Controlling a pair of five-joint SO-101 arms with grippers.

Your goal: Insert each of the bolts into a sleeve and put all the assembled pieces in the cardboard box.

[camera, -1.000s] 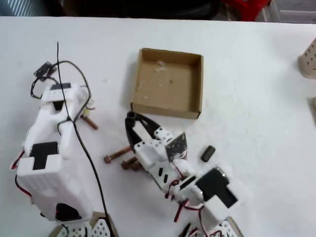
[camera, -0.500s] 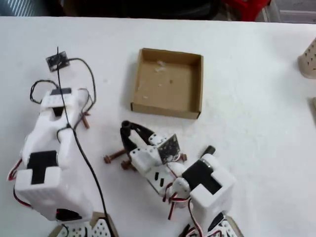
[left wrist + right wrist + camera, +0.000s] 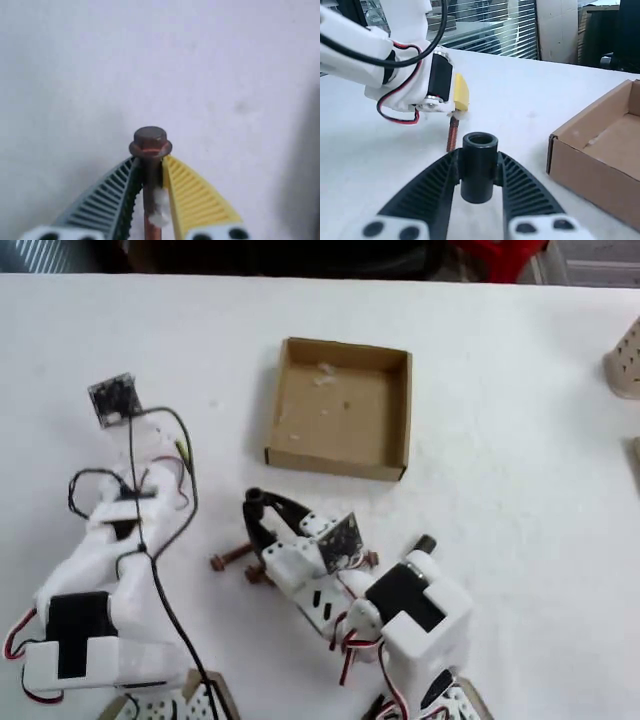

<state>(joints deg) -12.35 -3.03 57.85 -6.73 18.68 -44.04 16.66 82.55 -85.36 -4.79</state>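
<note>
While my left gripper (image 3: 150, 162) pinches a brown flange bolt (image 3: 150, 144) by the shank, head poking out past the fingertips, my right gripper (image 3: 478, 156) is clamped on a black sleeve (image 3: 479, 172), open bore showing at one end. From the right wrist I see that bolt hanging threaded end toward the table, just beyond the sleeve and apart from it. Cardboard box (image 3: 338, 464) sits near, ahead of the right gripper and off to one side. Loose bolts (image 3: 234, 558) lie on the white table (image 3: 520, 440) just beside and under the right gripper's body. Another black sleeve (image 3: 424, 543) lies behind that gripper, by its arm.
</note>
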